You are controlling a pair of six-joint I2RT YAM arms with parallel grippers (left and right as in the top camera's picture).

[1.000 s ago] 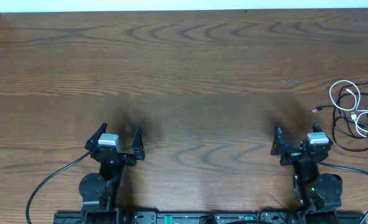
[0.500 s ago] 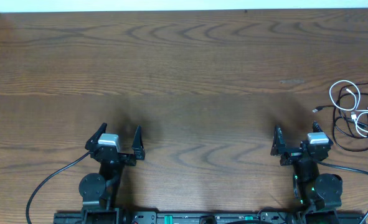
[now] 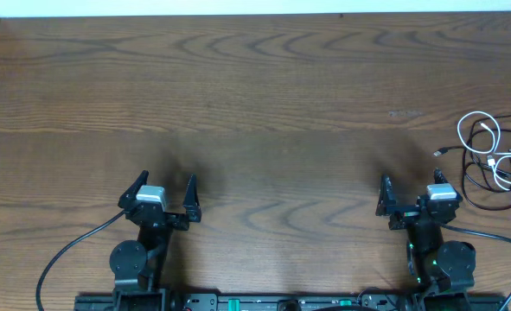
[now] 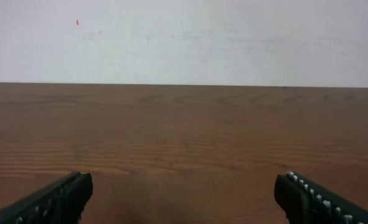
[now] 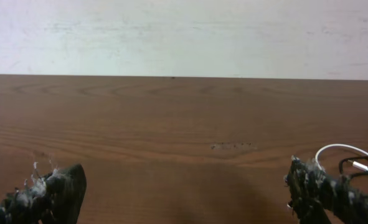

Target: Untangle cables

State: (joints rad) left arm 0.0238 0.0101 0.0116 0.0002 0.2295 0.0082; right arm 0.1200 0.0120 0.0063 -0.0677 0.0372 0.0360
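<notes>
Left gripper [image 3: 165, 182]: fingers spread wide, nothing between them. Right gripper [image 3: 411, 183]: likewise spread and empty. We note the white cable [image 3: 477, 115] and the black cable [image 3: 488, 206] lying looped together on the wooden table [image 3: 264, 104], near the right gripper, off to its right and slightly ahead, untouched. They are well apart from the left gripper.

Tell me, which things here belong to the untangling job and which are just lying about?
For the job: white cable, black cable, left gripper, right gripper, both open.
Not part of it: wooden table, arms' thick black wires.
</notes>
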